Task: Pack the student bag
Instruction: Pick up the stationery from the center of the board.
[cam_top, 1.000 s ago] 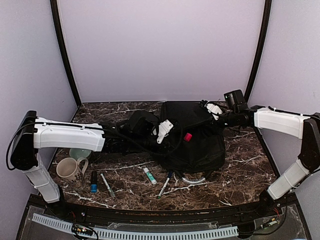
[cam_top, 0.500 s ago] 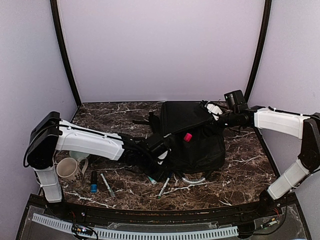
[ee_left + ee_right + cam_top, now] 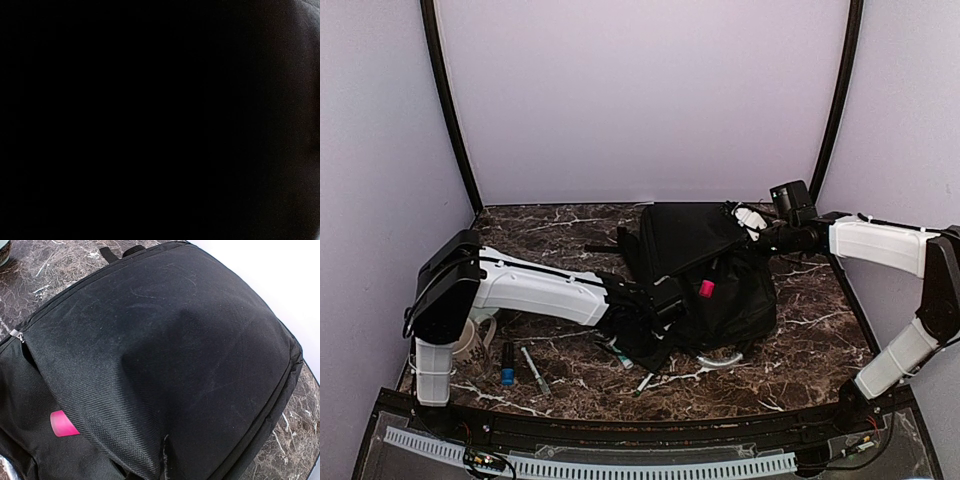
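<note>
The student bag (image 3: 692, 236) is a large black backpack lying on the marble table, right of centre. Its top flap (image 3: 165, 350) is lifted, and my right gripper (image 3: 752, 221) is shut on the flap's far right edge, holding it up. A pink object (image 3: 706, 289) shows in the opening under the flap, and the right wrist view sees it too (image 3: 64, 424). My left arm (image 3: 550, 290) reaches from the left to the table at the bag's front left corner. Its gripper is outside the bag, low over the table, and the left wrist view is nearly all black.
A cream mug (image 3: 472, 342) stands at the left, partly behind the left arm. A blue-capped tube (image 3: 507, 366) and a pen (image 3: 534, 371) lie near the front left. Another pen (image 3: 646, 382) and a clear curved piece (image 3: 722, 358) lie in front of the bag.
My left arm has swung forward and down, and its gripper has gone from beside the bag to the table at the bag's front left corner. The pink object shifted slightly. The right arm has kept still.
</note>
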### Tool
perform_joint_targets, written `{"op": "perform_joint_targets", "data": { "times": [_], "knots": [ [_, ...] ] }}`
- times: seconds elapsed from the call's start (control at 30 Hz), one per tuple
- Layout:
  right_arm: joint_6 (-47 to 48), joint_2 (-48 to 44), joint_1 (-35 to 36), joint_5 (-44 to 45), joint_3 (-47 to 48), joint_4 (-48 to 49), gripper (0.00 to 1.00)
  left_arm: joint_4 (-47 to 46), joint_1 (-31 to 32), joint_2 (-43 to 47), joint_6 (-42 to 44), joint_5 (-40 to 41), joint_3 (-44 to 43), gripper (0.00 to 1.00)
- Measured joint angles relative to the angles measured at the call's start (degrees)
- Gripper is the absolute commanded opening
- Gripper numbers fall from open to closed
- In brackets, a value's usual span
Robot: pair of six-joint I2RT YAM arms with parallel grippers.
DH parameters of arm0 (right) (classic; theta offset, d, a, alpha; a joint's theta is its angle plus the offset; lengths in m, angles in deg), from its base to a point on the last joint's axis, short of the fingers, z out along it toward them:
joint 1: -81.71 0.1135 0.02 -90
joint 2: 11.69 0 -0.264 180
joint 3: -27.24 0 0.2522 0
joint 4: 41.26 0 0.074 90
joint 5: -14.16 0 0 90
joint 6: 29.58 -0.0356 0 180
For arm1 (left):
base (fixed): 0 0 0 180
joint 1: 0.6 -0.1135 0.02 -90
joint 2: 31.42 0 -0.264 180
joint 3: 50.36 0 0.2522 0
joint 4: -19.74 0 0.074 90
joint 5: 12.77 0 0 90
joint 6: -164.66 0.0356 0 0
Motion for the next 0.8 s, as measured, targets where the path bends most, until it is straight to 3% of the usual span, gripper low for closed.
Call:
{"op": "perform_joint_targets", "data": {
  "times": [0.13,0.6,0.8],
  "knots": [
    [0.0,0.0,0.0,0.0,0.0,0.0,0.0,1.0,0.8,-0.3,-1.1,0.6,-0.5,0.33],
    [0.0,0.0,0.0,0.0,0.0,-0.2,0.0,5.8,3.4,-0.2,-1.7,1.1,-0.7,0.07],
    [0.0,0.0,0.0,-0.2,0.0,-0.3,0.0,6.4,3.4,0.6,-0.5,0.2,0.0,0.01]
  ]
}}
